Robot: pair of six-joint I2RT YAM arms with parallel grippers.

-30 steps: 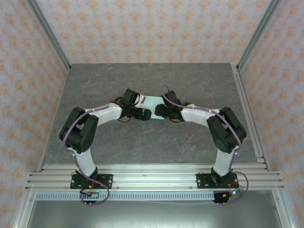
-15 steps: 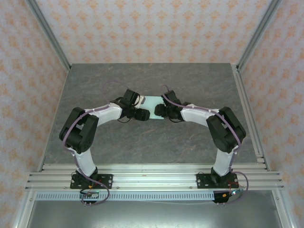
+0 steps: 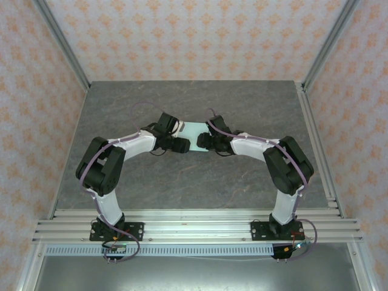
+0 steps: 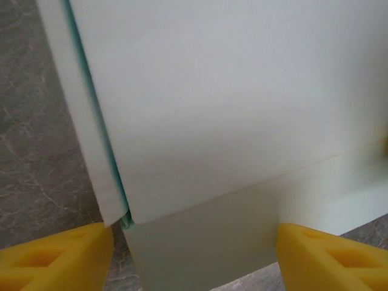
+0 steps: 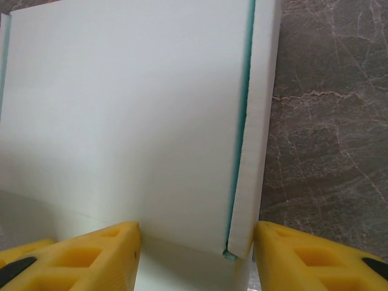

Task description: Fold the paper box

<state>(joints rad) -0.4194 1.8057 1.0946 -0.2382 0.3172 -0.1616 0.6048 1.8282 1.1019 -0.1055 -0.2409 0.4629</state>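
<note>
The paper box (image 3: 193,130) is a pale mint-green card box lying mid-table between my two arms. My left gripper (image 3: 185,143) meets its left end and my right gripper (image 3: 203,140) its right end. In the left wrist view the box (image 4: 230,109) fills most of the frame. The left gripper (image 4: 195,245) is part open across its near end wall, with yellow fingertips (image 4: 60,257) at both lower corners. In the right wrist view the right gripper (image 5: 197,245) is half open at the box (image 5: 121,121). One finger (image 5: 303,260) presses the folded side wall.
The grey marbled table (image 3: 182,182) stretches in front of and behind the box. Patterned walls and metal frame rails (image 3: 315,139) close in the work area on three sides. The arm bases sit on the near rail (image 3: 194,227).
The left gripper's jaws have narrowed onto the box end. The arms and the box have barely shifted in the top view.
</note>
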